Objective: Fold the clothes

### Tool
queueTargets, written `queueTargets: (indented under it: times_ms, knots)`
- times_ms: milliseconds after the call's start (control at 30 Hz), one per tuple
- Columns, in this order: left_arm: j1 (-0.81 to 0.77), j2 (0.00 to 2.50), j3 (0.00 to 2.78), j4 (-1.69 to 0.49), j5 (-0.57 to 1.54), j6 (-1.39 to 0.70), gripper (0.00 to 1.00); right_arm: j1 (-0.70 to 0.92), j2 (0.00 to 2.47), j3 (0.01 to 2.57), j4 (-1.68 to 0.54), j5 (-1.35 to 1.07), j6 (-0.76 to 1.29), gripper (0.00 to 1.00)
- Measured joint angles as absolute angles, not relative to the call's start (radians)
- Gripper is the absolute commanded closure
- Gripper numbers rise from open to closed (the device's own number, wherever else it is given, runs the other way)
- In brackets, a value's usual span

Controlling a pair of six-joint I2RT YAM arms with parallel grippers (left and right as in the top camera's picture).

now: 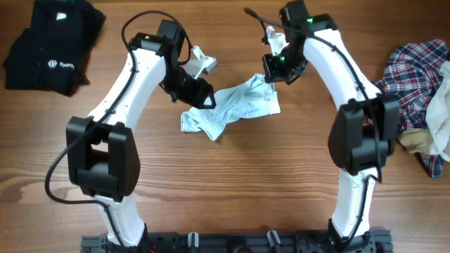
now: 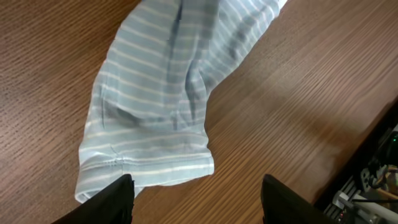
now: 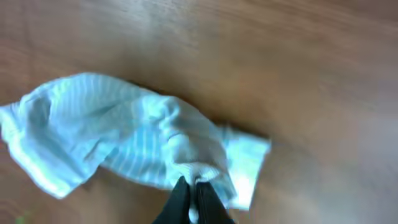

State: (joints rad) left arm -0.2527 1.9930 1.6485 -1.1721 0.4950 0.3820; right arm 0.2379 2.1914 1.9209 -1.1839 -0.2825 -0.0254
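Observation:
The pale-blue striped garment [image 1: 235,105] lies crumpled on the wooden table between my two arms. In the right wrist view my right gripper [image 3: 193,194] is shut on a pinched fold of the garment [image 3: 118,127], lifting its upper right edge. Overhead, the right gripper [image 1: 275,70] sits at the cloth's far right corner. My left gripper [image 1: 204,98] hovers over the cloth's left end. Its fingers [image 2: 115,202] stand part open with bare wood between them, just short of the garment's hem [image 2: 155,168].
A folded black logo garment [image 1: 53,42] lies at the far left. At the right edge are a plaid shirt [image 1: 415,63], a beige piece [image 1: 418,140] and a pale cloth [image 1: 441,105]. The arm bases stand along the front edge.

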Motion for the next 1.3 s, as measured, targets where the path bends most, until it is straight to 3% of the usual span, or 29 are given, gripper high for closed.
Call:
queueTargets:
  times_ms: [233, 667, 733, 800, 933, 1000, 1067, 1300]
  knots:
    - [-0.252, 1.993, 1.649, -1.171, 0.495, 0.382, 0.35, 0.238, 2.165, 1.899, -1.216, -0.215, 0.008, 0.96]
    - [-0.252, 1.993, 1.649, -1.178, 0.495, 0.376, 0.36, 0.239, 2.160, 1.557, -0.735, -0.126, 0.068, 0.96]
    - [-0.252, 1.993, 1.649, -1.203, 0.495, 0.360, 0.35, 0.240, 2.160, 1.556, -0.705, -0.061, 0.088, 0.82]
    - [-0.252, 1.993, 1.649, -1.237, 0.495, 0.350, 0.31, 0.239, 2.160, 1.555, -0.700, -0.024, 0.111, 0.60]
    - [-0.256, 1.993, 1.649, -1.275, 0.496, 0.324, 0.28, 0.239, 2.160, 1.553, -0.699, 0.013, 0.137, 0.30]
    - [-0.265, 1.993, 1.649, -1.315, 0.496, 0.314, 0.27, 0.239, 2.159, 1.553, -0.695, 0.038, 0.159, 0.07]
    - [-0.293, 1.993, 1.649, -1.359, 0.498, 0.303, 0.27, 0.239, 2.147, 1.553, -0.694, 0.064, 0.174, 0.00]
    - [-0.351, 1.993, 1.648, -1.402, 0.472, 0.093, 0.32, 0.239, 1.995, 1.554, -0.720, 0.088, 0.191, 0.01]
